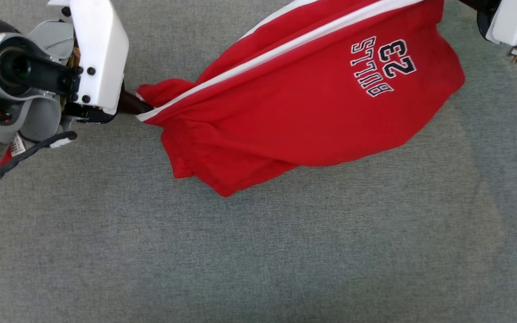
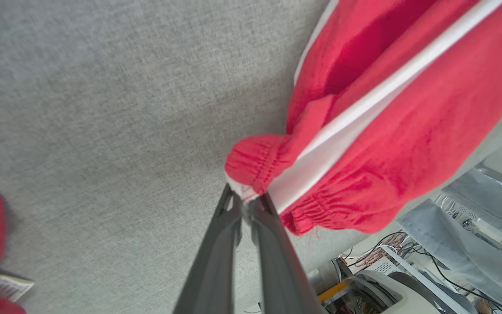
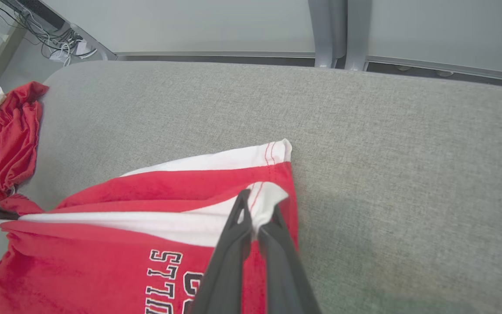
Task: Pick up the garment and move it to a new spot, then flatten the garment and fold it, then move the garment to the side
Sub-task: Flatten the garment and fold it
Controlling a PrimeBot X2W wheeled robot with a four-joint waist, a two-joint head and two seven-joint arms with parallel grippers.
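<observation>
Nearest the left wrist camera, the left gripper (image 2: 244, 205) has its two dark fingers drawn together on the gathered waistband of the shorts (image 1: 312, 112), just where the white side stripe ends. Likewise, in the right wrist view the right gripper (image 3: 257, 201) has its jaws closed on the white hem corner at the other end of that stripe.

Between the two grips the shorts hang stretched, with the stripe running taut along the top edge. The red cloth sags below it. The lettering "BULLS 23" (image 1: 383, 65) lies toward the right gripper's end and reads sideways in the head view.

Beneath the shorts is a grey cushion (image 1: 285, 251) with a woven surface, on which the cloth casts a soft shadow. Whether the lowest fold touches the cushion cannot be told.

Farther off, at the cushion's rounded corner, a second red garment (image 3: 11, 126) lies crumpled with a patch of white cloth at its top, well apart from the held shorts. Beyond the cushion edge stand a grey frame post (image 3: 327, 30) and a tangle of cables (image 3: 59, 39) on the floor.
</observation>
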